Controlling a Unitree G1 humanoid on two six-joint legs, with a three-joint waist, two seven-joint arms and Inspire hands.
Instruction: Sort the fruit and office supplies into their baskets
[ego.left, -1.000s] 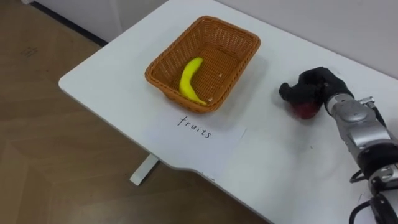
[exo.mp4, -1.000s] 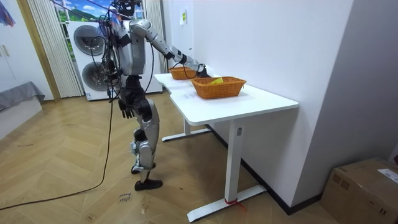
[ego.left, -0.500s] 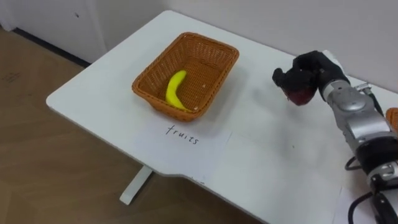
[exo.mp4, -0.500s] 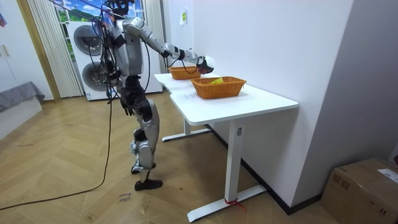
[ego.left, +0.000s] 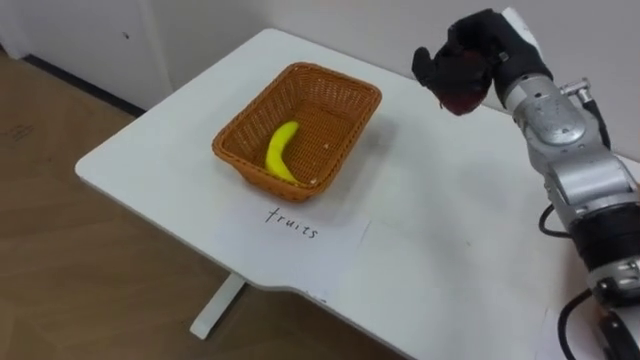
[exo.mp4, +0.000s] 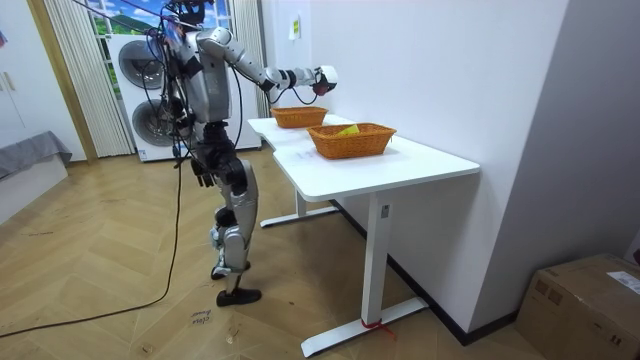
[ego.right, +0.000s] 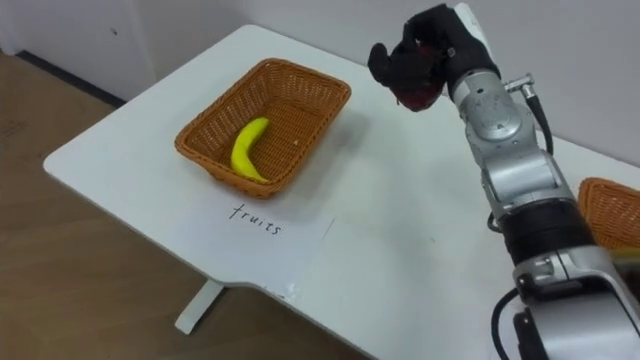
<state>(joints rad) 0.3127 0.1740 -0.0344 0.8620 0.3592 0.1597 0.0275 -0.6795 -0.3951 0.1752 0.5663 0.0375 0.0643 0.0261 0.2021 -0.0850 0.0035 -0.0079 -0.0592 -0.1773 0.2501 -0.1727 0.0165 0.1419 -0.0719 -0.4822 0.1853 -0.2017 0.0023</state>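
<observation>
Left eye view: right hand (ego.left: 472, 55) curled round a dark red fruit (ego.left: 462, 100), perhaps an apple, right of the basket (ego.left: 252, 108).

White table (ego.left: 440, 260), washing machines (exo.mp4: 138, 62), cardboard box (exo.mp4: 585, 305)

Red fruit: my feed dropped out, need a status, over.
Right hand shut on red fruit, held above table, right of fruit basket. Banana in basket. Left hand down at side. Nothing blocking the way.
</observation>
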